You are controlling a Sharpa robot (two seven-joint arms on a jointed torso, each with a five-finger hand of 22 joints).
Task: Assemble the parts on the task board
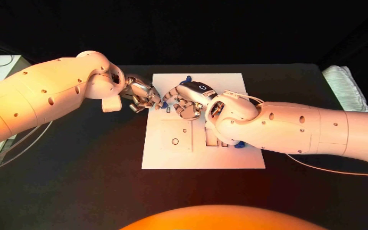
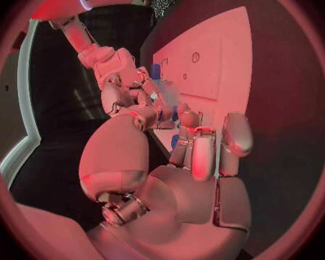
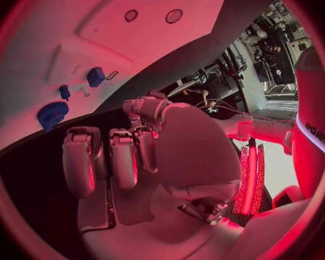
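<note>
White task board [image 1: 201, 158] lies beneath both hands' fingers [image 1: 145, 100].

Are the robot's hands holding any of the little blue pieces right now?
It cannot be told. The left hand and right hand meet, fingers curled, over the task board; blue shows by the fingertips in the left wrist view, but no grip is clear.

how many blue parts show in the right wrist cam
3, all on the task board: a round part by its edge, a small part next to it, a block-shaped part beyond that. More may be hidden.
</note>
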